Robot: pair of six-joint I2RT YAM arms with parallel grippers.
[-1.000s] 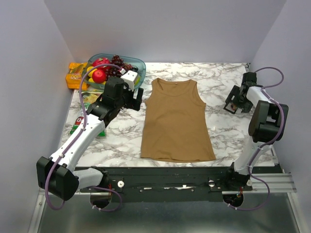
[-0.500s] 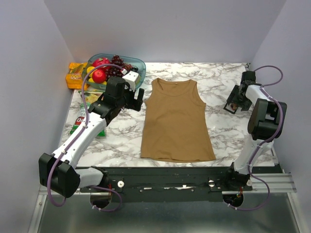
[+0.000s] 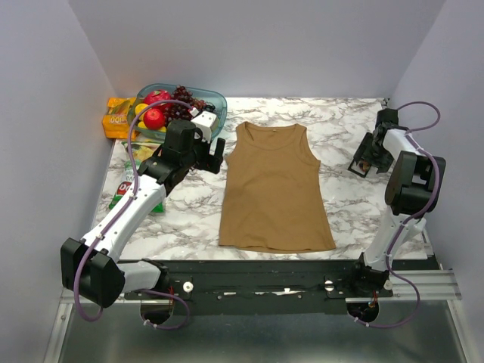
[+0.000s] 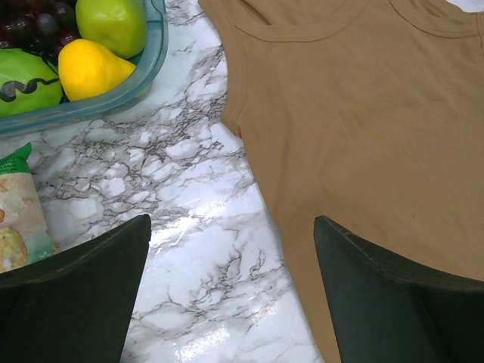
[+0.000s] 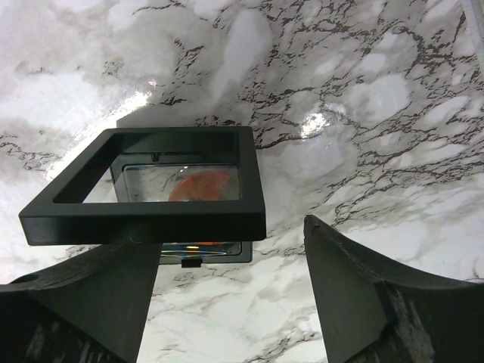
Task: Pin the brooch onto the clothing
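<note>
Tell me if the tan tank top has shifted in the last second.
No. The tank top lies in the same spot on the marble table, its hem as near the black rail as before.

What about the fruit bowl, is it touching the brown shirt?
Apart. The left wrist view shows a strip of bare marble table between the fruit bowl and the edge of the brown shirt.

A black square frame stands hinged open on the marbled worktop — through the clear pane in its raised half the brooch shows as an orange-red blur. The right hand has its dark fingers spread wide, one at each lower corner.
</note>
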